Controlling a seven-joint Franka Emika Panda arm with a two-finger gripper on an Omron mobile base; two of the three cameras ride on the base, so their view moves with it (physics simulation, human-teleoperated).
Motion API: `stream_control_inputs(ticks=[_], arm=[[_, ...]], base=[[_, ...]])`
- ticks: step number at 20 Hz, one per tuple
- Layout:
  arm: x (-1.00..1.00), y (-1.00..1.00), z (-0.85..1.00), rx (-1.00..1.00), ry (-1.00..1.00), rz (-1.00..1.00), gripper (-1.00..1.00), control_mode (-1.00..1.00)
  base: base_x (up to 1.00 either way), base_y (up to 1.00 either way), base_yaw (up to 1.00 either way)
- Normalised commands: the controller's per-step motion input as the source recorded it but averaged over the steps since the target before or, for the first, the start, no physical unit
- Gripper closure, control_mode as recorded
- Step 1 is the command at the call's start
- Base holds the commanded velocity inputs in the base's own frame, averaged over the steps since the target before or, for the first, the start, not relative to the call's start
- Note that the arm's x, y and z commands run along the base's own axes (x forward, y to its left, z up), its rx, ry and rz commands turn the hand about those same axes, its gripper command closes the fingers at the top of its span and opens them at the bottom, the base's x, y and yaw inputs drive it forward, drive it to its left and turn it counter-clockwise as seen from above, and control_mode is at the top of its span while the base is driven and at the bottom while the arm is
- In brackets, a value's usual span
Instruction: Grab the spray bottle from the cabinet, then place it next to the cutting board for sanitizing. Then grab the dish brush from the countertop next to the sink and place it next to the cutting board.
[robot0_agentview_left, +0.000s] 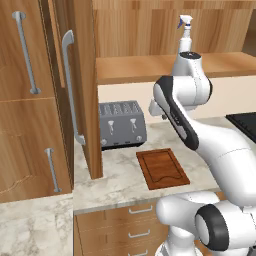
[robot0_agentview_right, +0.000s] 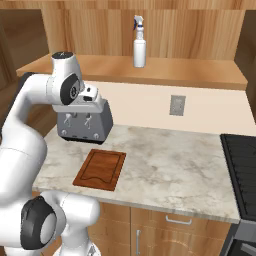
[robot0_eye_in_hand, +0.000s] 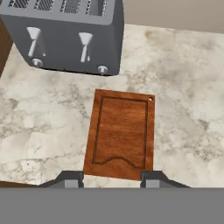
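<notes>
Parted and empty, the gripper (robot0_eye_in_hand: 112, 178) hangs over the near end of the cutting board (robot0_eye_in_hand: 120, 134) on the countertop (robot0_eye_in_hand: 183, 118), in front of the toaster (robot0_eye_in_hand: 65, 35), while the spray bottle (robot0_agentview_right: 139, 42) stands upright on the cabinet shelf (robot0_agentview_right: 190, 72) above.

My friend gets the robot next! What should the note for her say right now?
Gripper: jaws apart, holding nothing, hovering over the near edge of the cutting board.
Spray bottle: upright on the open cabinet's shelf, not yet grabbed.
Cutting board: flat on the countertop in front of the toaster.
Dish brush and sink: not in these pictures.
Done: nothing yet, judging by how things lie.
Left: fetch the bottle and set it beside the board, then find the brush by the sink and put it there too.
</notes>
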Motion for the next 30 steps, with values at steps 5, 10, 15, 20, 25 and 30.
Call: stream_control_inputs(ticks=[5,10,15,20,25,30], arm=[[-0.42,0.00,0.00,-0.01,-0.10,0.00,-1.00,-1.00],[-0.67,-0.13,0.13,-0.04,-0.30,0.00,-1.00,-1.00],[-0.50,-0.45,0.44,0.00,-0.25,0.00,-1.00,-1.00],[-0.36,-0.51,0.58,0.01,-0.22,0.01,-1.00,-1.00],[-0.19,-0.36,0.44,0.07,-0.27,0.07,-1.00,-1.00],[-0.02,-0.36,0.62,0.01,-0.35,0.06,-1.00,-1.00]], base=[[0.00,0.00,0.00],[0.00,0.00,0.00],[0.00,0.00,0.00],[0.00,0.00,0.00],[0.00,0.00,0.00],[0.00,0.00,0.00]])
